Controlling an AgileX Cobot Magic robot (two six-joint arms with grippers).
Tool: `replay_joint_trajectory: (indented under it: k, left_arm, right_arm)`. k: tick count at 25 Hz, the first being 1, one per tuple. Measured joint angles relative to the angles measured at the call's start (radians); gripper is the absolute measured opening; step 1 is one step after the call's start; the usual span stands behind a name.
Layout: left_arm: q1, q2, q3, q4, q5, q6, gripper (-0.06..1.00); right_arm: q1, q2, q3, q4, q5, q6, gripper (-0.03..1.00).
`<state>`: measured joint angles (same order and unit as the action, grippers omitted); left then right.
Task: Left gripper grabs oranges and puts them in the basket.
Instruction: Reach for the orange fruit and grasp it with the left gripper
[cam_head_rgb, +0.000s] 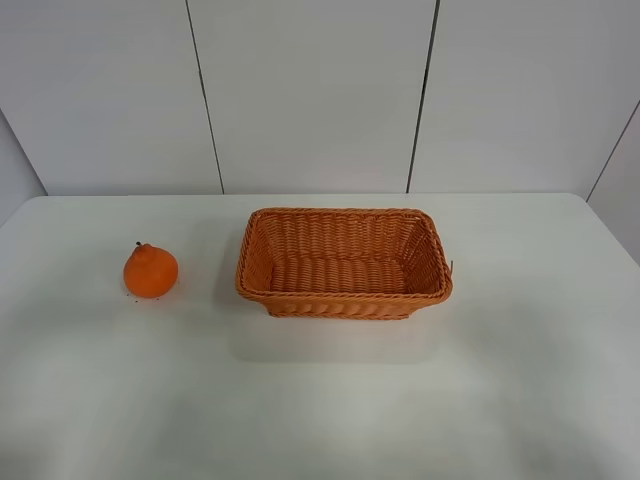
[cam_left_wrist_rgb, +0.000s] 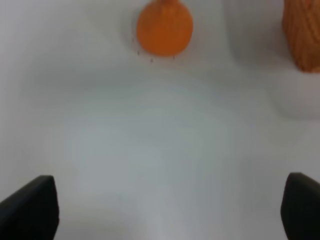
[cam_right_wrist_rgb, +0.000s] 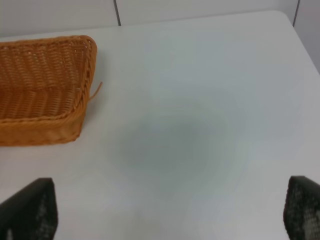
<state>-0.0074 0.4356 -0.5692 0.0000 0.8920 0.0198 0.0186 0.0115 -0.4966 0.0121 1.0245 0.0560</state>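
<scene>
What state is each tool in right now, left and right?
Left tool: open, holding nothing; the orange sits on the table ahead of it, apart from it.
Right tool: open, holding nothing.

White table (cam_head_rgb: 320, 400) before white panelled wall (cam_head_rgb: 310, 90).

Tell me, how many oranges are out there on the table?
1. The orange sits on the white table, left of the basket and apart from it. None shows inside the basket.
</scene>
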Motion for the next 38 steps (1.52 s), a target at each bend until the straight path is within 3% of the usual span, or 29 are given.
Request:
replay_joint_trajectory:
  k: [7, 16, 24, 38]
  left_arm:
    - [0.000, 0.391, -0.109, -0.043, -0.120, 0.000, 0.99]
    - [0.000, 0.914, -0.312, -0.055, -0.333, 0.073, 0.99]
    - [0.000, 1.226, -0.490, -0.056, -0.379, 0.103, 0.99]
    - [-0.050, 1.540, -0.715, -0.051, -0.392, 0.146, 0.99]
  right_arm:
    - [0.000, 0.000, 0.000, 0.000, 0.000, 0.000, 0.69]
    - [0.000, 0.000, 0.000, 0.000, 0.000, 0.000, 0.69]
    - [0.000, 0.000, 0.000, 0.000, 0.000, 0.000, 0.69]
    - [0.000, 0.000, 0.000, 0.000, 0.000, 0.000, 0.69]
